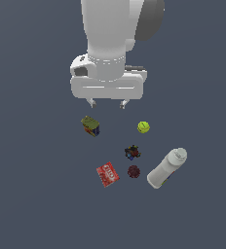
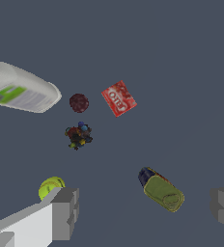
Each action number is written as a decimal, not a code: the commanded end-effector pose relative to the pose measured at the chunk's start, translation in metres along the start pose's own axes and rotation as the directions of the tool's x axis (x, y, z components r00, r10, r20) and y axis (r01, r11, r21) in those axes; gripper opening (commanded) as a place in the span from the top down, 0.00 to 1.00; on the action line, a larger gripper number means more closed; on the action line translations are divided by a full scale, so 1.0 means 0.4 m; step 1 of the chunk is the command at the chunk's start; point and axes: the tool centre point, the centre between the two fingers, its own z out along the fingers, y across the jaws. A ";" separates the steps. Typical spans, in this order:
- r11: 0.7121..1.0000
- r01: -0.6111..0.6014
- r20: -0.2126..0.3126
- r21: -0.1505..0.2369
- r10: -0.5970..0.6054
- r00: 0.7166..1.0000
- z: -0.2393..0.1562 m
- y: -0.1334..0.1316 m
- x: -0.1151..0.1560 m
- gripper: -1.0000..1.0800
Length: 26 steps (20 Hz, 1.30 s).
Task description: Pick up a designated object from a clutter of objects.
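Yellow-green tennis ball [image 1: 143, 127] lies on the grey counter [image 1: 37, 194], below the end effector [image 1: 106, 103] and toward the exterior view's right; its fingers [image 2: 65, 212] are wide apart and hold nothing.

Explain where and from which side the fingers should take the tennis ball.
Grip the tennis ball across its middle, coming straight down from above. It is round, so any pair of opposite sides works, and it sits apart from the lumpy cluster and bottle, leaving room for the open gripper.

surface: flat dark grey floor [image 1: 32, 194] | 6 items: tennis ball [image 1: 143, 127], white bottle [image 1: 166, 168], red packet [image 1: 107, 174], green-blue box [image 1: 90, 126], multicoloured lumpy cluster, dark red ball [image 1: 133, 171]
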 end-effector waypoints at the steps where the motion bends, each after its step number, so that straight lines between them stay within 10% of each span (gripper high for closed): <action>1: 1.000 0.015 0.001 -0.002 -0.015 1.000 0.017 -0.014 -0.002 0.04; 14: 0.977 0.211 0.008 -0.013 -0.211 0.977 0.231 -0.191 -0.062 0.04; 26: 0.885 0.466 0.013 0.002 -0.466 0.885 0.474 -0.397 -0.240 0.04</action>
